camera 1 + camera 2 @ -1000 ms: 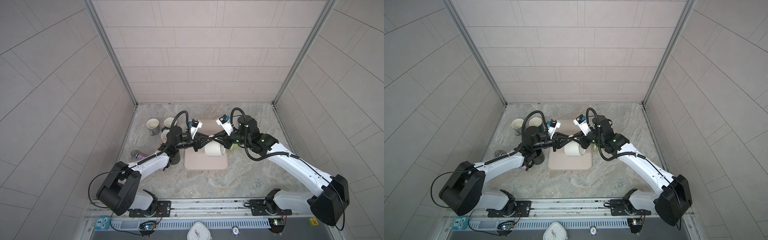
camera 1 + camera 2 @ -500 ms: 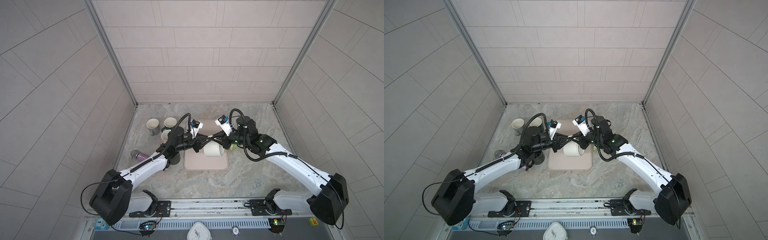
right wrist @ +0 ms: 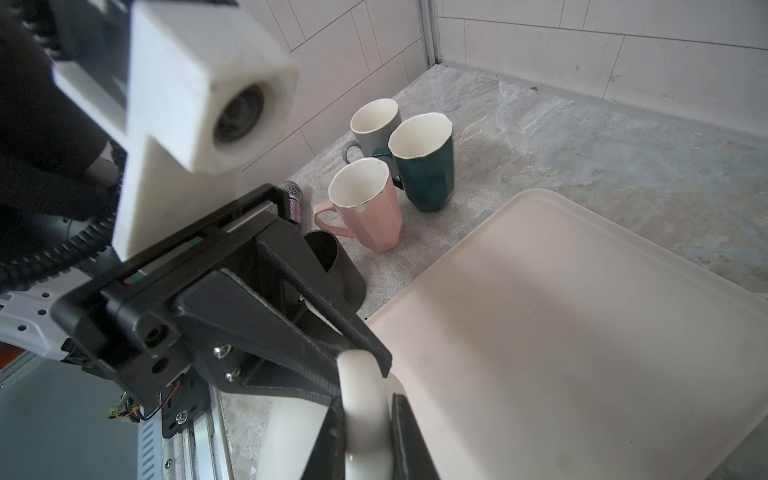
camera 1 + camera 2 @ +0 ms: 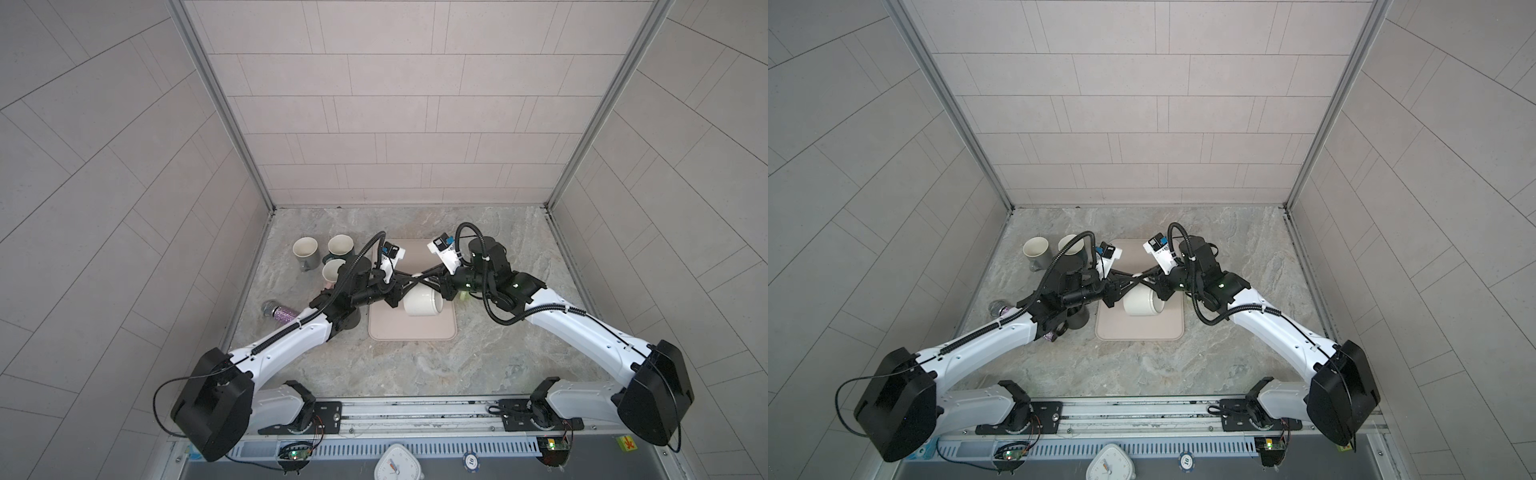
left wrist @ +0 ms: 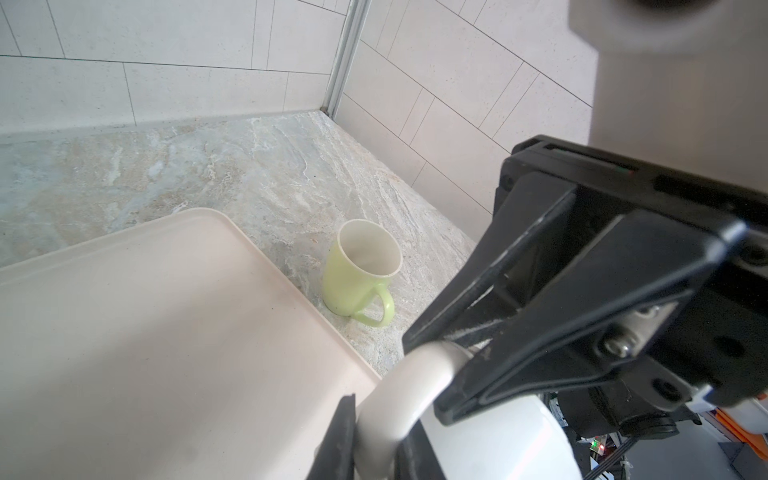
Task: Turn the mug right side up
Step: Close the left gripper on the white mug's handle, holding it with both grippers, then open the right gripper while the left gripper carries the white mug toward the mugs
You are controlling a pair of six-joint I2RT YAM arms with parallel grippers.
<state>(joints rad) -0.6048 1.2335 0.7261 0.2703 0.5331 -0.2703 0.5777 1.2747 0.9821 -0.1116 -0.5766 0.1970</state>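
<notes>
Over beige tray (image 4: 411,330), white mug (image 4: 419,308), sideways

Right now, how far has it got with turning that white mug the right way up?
Done: the left fingers and the right fingers are both shut on the handle. In hand: the white mug is sideways over the tray, neither upside down nor upright. Left: tip its opening upward, stand it down, let go.

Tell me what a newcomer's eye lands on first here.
The left gripper and right gripper, crossed mid-scene, both shut on the handle of a white mug turned sideways over the pale tray. Then the grey mug, dark green mug and pink mug standing upright left of the tray.
</notes>
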